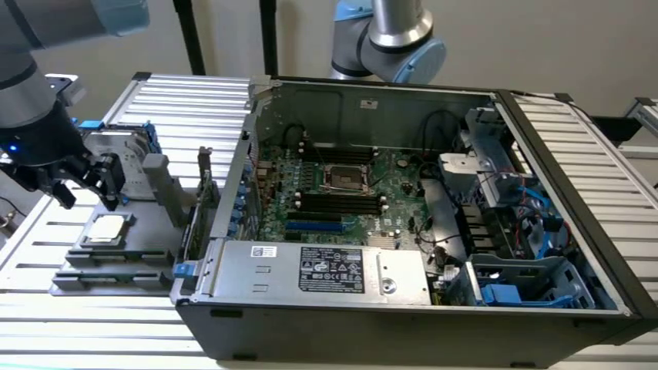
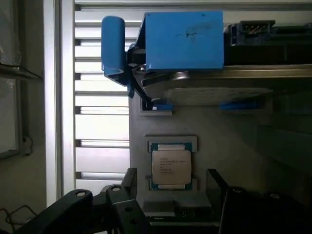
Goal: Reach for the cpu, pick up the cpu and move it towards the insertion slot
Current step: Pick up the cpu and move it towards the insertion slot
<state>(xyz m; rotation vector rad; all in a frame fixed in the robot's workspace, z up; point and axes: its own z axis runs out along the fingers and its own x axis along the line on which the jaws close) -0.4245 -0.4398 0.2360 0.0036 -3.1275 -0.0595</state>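
Flat silver cpu, insertion slot well apart

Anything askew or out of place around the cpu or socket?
Nothing stands out. The cpu lies flat and square in its grey holder, the open gripper hangs above it, and the insertion slot in the case looks unobstructed.

Plain beige wall, ribbed metal tabletop, even light
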